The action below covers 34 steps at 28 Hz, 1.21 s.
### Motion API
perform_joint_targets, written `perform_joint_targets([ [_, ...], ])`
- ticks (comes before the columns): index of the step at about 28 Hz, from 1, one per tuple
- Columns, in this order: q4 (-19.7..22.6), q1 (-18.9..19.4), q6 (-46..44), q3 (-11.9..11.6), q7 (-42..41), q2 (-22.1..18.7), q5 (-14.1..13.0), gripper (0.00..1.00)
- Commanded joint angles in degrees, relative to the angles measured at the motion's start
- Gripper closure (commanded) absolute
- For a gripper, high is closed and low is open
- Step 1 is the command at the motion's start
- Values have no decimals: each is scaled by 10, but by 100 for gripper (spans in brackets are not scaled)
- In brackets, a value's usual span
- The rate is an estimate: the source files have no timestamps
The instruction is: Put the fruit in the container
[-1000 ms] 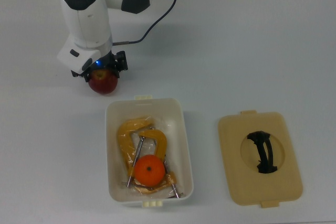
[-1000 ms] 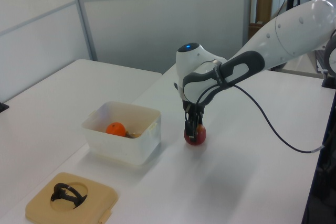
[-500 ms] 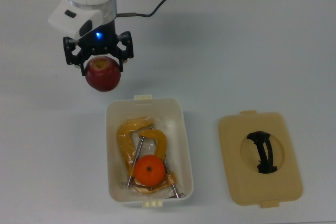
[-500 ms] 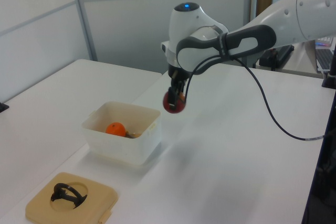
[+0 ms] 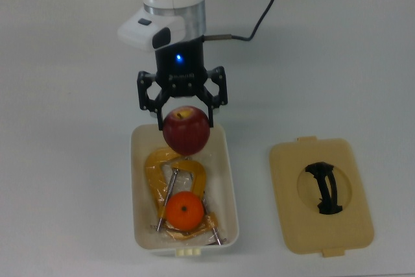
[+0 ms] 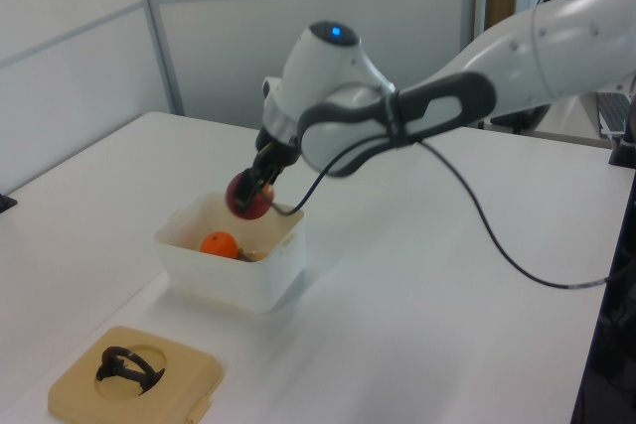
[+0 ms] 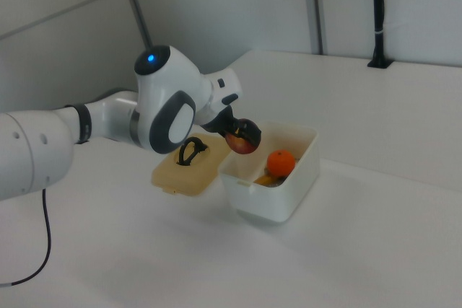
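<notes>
**Red fruit held over the tub, orange fruit inside**

The dark red fruit [image 5: 186, 130] hangs in the air above the end of the white container [image 5: 228, 180] that lies toward the top view's top. Its stem dimple, ringed with a yellow patch, faces upward toward the wrist. It is round, so no long axis is evident. In the left view the red fruit [image 6: 245, 198] sits above the rim level of the tub, not resting on anything inside.

The gripper [image 5: 182, 109] is clamped on the red fruit, one black finger on each side of it in the top view.

The orange fruit [image 5: 184, 211] lies inside the container, toward the top view's bottom end, its dark stem dot facing up. It rests on yellow C-clamps [image 5: 162, 167] that also lie in the tub.

The container's long axis runs from top to bottom in the top view, with clip tabs on the short ends. It stands on a white table [image 5: 65, 192].

To the top view's right of the tub, apart from it, a flat tan lid [image 5: 288, 212] lies on the table, black handle [image 5: 326, 188] facing up.
</notes>
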<state>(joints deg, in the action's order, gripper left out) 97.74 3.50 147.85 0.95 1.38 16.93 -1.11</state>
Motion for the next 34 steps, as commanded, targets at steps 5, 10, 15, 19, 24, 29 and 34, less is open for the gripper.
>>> perform_joint_targets([
  [5,-15,9,54,-5,59,46,2,0],
  [10,-15,9,3,-6,62,36,1,0],
  [15,-14,5,-99,-10,56,-7,2,0],
  [19,-14,3,-207,-13,61,-46,2,0],
  [24,-15,2,-355,-20,62,-96,9,0],
  [29,-16,2,-483,-23,63,-141,69,0],
  [34,-20,1,-515,-24,64,-167,75,0],
])
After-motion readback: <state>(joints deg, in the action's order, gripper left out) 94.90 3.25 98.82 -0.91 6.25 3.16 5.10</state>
